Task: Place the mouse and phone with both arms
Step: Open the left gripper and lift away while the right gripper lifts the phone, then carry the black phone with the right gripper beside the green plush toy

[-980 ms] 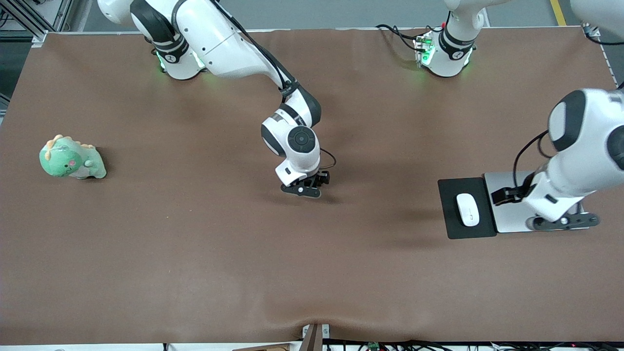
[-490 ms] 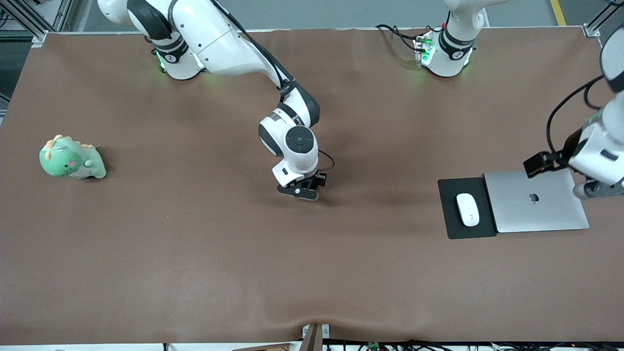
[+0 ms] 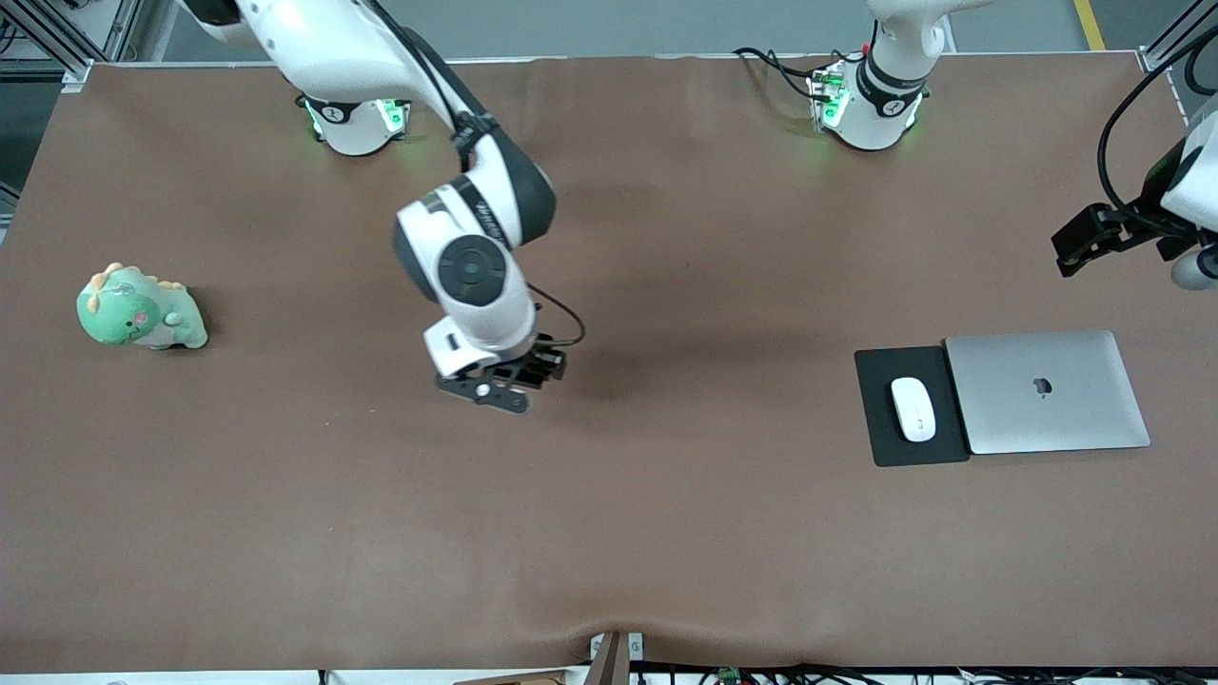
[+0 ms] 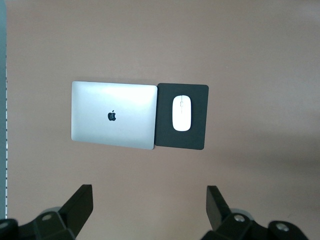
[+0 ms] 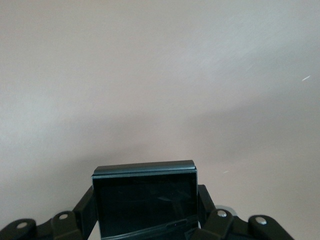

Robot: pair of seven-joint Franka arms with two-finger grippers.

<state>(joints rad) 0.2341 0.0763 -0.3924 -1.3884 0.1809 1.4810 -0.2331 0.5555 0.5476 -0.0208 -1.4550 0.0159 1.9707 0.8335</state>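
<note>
The white mouse [image 3: 912,409] lies on a black mouse pad [image 3: 880,433], also in the left wrist view as the mouse [image 4: 181,113] on the pad [image 4: 197,137]. The black phone [image 5: 145,192] is clamped edge-on between the fingers of my right gripper [image 5: 146,205]. My right gripper [image 3: 490,388] hangs over the bare middle of the table, and the arm hides the phone in the front view. My left gripper [image 4: 148,195] is open and empty, high over the table beside the pad and laptop, at the left arm's end.
A closed silver laptop [image 3: 1047,392] lies flat against the mouse pad, toward the left arm's end. A green plush dinosaur [image 3: 141,309] sits near the right arm's end. Brown cloth covers the whole table [image 3: 666,533].
My right arm has swung toward its own end of the table, keeping the phone. My left arm has drawn back from over the laptop toward the table's edge, uncovering it.
</note>
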